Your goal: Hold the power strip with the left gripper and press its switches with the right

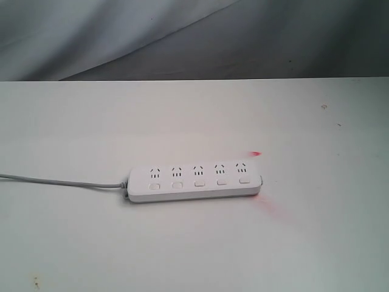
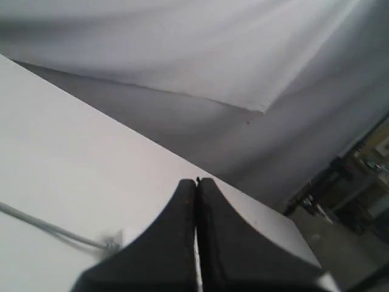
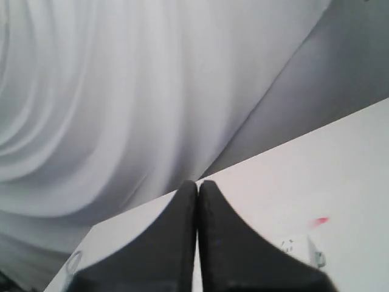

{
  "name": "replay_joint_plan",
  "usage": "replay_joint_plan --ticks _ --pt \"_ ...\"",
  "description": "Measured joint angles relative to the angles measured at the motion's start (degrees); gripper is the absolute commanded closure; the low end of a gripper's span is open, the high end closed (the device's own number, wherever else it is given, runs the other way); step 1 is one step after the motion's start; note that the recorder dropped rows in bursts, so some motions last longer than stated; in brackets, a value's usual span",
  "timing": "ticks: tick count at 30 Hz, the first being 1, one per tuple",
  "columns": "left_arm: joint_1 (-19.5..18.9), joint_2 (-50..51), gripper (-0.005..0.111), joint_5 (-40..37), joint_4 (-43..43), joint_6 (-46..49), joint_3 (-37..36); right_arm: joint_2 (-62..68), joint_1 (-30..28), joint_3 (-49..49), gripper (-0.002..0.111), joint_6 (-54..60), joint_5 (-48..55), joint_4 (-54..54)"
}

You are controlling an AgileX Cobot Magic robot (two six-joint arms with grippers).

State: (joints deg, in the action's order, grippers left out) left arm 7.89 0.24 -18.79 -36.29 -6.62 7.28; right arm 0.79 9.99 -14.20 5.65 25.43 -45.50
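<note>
The left gripper [image 2: 196, 185] and the right gripper [image 3: 197, 185] are each seen clenched on nothing, clear of the table [image 1: 73, 121], near whose middle the power strip [image 1: 194, 180] is laid flat, long axis crosswise, switches [image 1: 199, 181] upward, cord [image 1: 61, 180] trailed toward the table's left side.

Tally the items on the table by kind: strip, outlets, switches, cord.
Power strip: 1
Outlets: 5
Switches: 5
Cord: 1
Total: 12
</note>
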Motion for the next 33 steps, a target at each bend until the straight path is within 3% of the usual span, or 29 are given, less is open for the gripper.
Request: replay_joint_plan --ticks 5,12,21,33 --pt "3.15 -0.08 0.107 -7.99 -1.0 0.64 3.35 3.89 2.03 -3.8 0.108 5.88 4.75 -3.94" --pt "3.76 1.87 0.107 -17.28 -1.01 3.7 8.24 11.05 2.03 -7.5 0.108 14.74 9.77 -7.52" --pt "5.39 23.79 0.107 -25.25 -0.64 17.66 18.5 28.69 2.66 -12.81 0.108 20.72 18.02 -2.99" --pt "5.42 56.86 0.107 -23.95 -0.69 32.0 32.78 51.71 2.66 -22.08 0.108 22.17 18.84 4.68"
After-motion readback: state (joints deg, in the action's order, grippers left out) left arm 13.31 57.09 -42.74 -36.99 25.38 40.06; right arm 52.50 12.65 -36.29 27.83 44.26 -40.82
